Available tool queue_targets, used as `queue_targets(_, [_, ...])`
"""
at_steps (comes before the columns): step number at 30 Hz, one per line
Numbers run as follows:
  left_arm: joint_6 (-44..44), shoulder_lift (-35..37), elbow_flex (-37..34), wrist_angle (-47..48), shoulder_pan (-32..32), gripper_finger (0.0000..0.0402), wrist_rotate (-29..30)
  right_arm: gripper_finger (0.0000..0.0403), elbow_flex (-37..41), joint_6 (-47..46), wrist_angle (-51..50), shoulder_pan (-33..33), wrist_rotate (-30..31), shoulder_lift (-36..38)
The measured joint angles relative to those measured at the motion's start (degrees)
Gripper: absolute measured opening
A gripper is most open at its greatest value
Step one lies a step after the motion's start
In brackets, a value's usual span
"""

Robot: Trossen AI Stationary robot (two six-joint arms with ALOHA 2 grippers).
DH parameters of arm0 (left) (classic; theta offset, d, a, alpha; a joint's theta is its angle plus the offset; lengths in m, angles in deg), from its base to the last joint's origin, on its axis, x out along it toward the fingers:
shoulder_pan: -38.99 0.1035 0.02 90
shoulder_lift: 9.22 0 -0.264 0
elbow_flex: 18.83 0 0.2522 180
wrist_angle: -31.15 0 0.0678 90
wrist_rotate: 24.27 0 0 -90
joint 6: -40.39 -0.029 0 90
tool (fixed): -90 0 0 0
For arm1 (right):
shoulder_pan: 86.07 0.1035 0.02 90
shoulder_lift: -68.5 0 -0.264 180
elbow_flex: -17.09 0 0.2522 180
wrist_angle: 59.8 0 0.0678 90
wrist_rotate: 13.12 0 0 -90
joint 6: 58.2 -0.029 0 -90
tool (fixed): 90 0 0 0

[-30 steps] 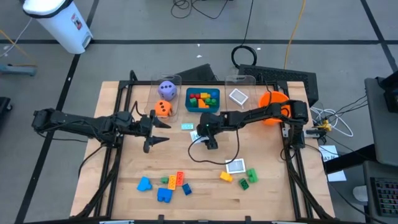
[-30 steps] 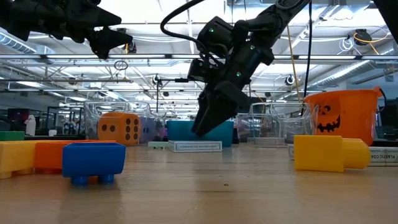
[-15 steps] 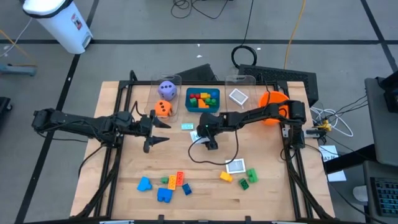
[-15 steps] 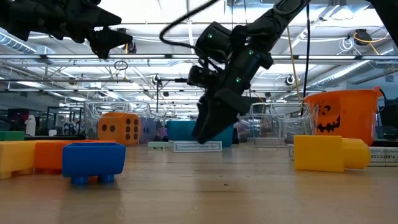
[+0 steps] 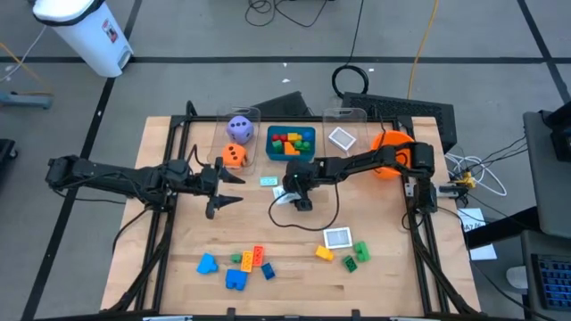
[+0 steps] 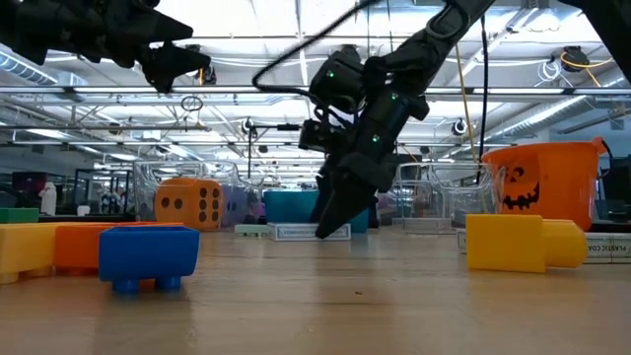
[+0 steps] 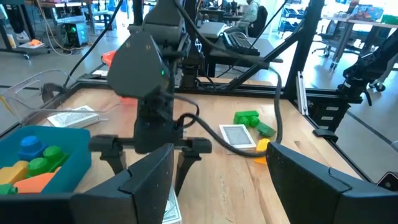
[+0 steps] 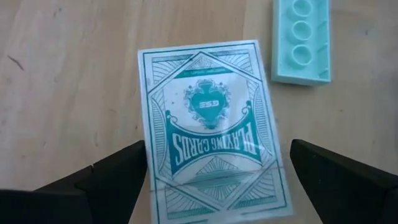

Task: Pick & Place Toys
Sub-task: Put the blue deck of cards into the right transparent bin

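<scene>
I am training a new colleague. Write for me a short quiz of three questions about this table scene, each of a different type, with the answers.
1. True or false: the right gripper is open above a playing-card box.
2. Which die sits nearer the table's middle: A purple, B orange?
3. Fill in: beside the card box lies a pale teal ____.

Key: 1 true. 2 B, the orange die, not the purple die. 3 brick.
</scene>
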Motion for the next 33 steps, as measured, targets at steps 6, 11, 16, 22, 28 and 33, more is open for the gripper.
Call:
queue_targets(6, [0.02,-0.02,0.0,0.02,0.0,0.0257,-0.01,0.0375,0.02,0.23,0.03,0.01,0.03,-0.05])
queue_targets(11, [0.3,-0.02,0.0,0.07,0.0,0.0257,-0.02,0.0327,0.02,1.5,0.02,-0.02,0.02,-0.05])
queue_targets(16, [0.33,-0.02,0.0,0.1,0.0,0.0257,-0.02,0.0299,0.02,2.24,0.05,0.01,-0.04,0.08])
queue_targets(22, [0.52,-0.02,0.01,0.31,-0.01,0.0257,-0.04,0.0299,0.1,3.78,-1.78,0.94,0.11,5.29])
queue_targets(28, [0.55,0.0,0.02,0.31,0.0,0.0257,-0.03,0.0304,0.06,3.67,-5.59,1.41,2.02,15.4])
queue_targets(33, [1.2,0.0,0.02,0.33,-0.02,0.0257,-0.04,0.0306,0.04,4.36,-10.86,0.26,11.83,24.21])
